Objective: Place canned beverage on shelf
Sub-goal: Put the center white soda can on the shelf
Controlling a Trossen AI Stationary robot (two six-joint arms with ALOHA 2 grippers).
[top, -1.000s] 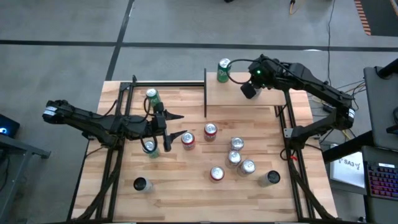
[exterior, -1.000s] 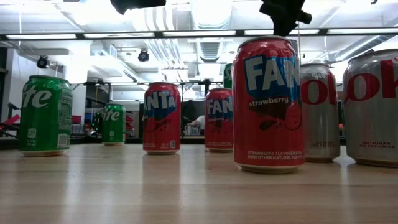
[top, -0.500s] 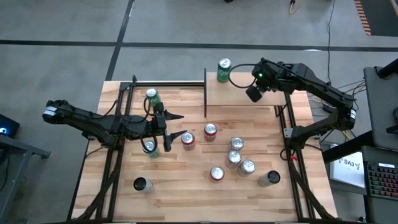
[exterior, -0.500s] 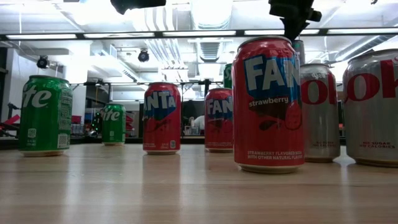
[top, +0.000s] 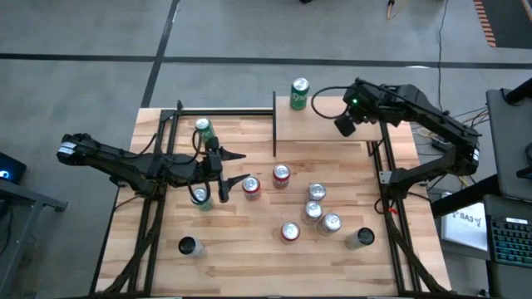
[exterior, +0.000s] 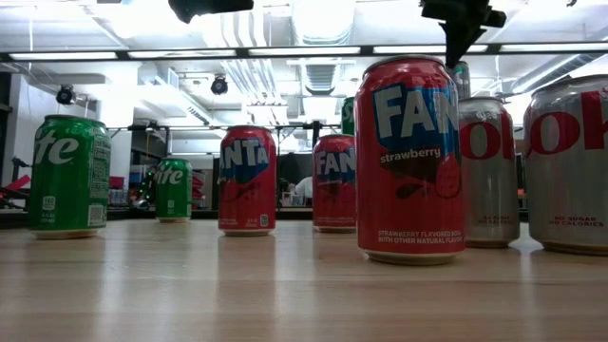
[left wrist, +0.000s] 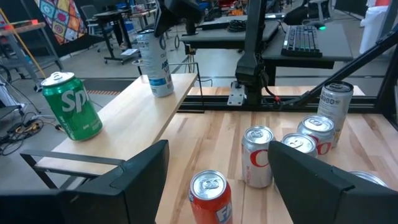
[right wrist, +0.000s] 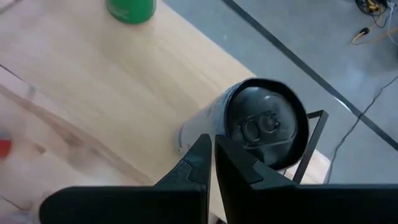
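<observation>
The shelf (top: 316, 126) is a light board with black posts at the table's far right. A green can (top: 299, 94) stands upright on its far left corner. A silver and blue can (left wrist: 155, 65) stands upright on the shelf nearer its right end, top up (right wrist: 267, 124). My right gripper (top: 342, 124) is shut and slants down just above this can; in the high view the arm hides the can. My left gripper (top: 243, 166) hangs open and level over the table's middle left, beside a red can (top: 251, 188). My right gripper's shut fingertips (right wrist: 213, 152) stand right by the silver and blue can's upper wall (right wrist: 205, 124), coming from above at a slant. I cannot tell whether they touch it. The can stands on its base on the shelf.
Several red and silver cans (top: 312, 211) stand on the table's middle and right. Green cans (top: 202, 129) stand by the left arm, and a dark can (top: 188, 247) stands near the front left. A black post (top: 274, 124) marks the shelf's left side.
My right gripper, still shut, has gone a little toward the table's right edge above the shelf and has tipped somewhat. The green can on the shelf has kept its place.
</observation>
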